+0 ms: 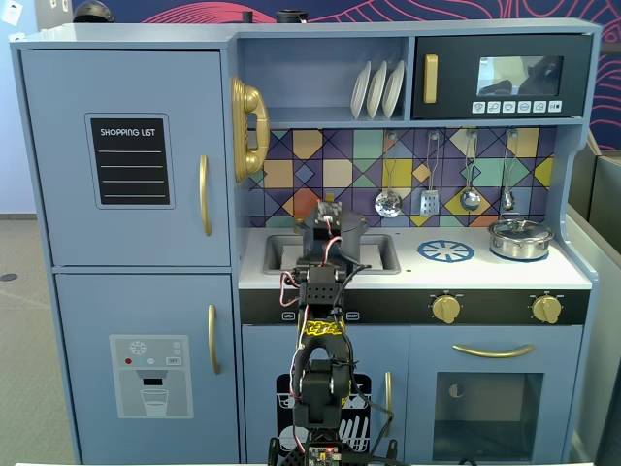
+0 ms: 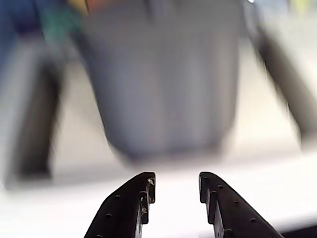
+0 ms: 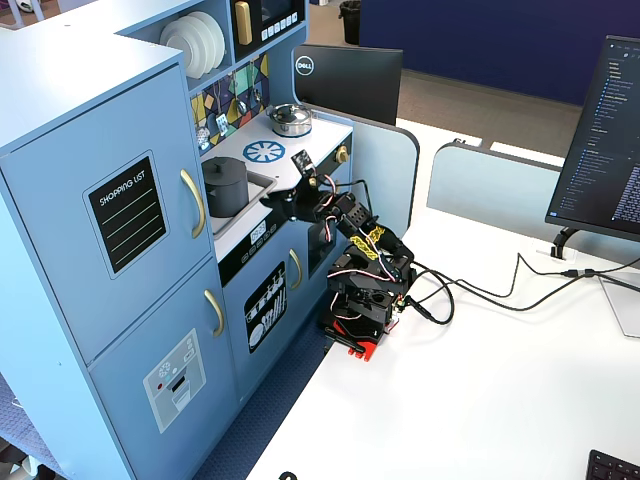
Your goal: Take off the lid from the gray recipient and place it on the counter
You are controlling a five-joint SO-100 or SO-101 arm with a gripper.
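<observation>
Facing gray recipient point(image 2: 163, 84), end effector point(image 2: 176, 186) apart.

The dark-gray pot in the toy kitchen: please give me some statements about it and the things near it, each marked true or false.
1. The matte dark-gray cylindrical pot sits at the rectangular sink cut-out of the white worktop. True.
2. The flat dark-gray lid lies on the blue round burner mark. False: it is on the pot; the burner mark is bare.
3. The black two-finger gripper has its jaws apart with nothing between them. True.
4. The small shiny silver pot stands inside the sink. False: it stands on the worktop at the right end in a fixed view.
5. The gripper already clamps the lid's knob. False: in the wrist view it is short of the pot.
</observation>
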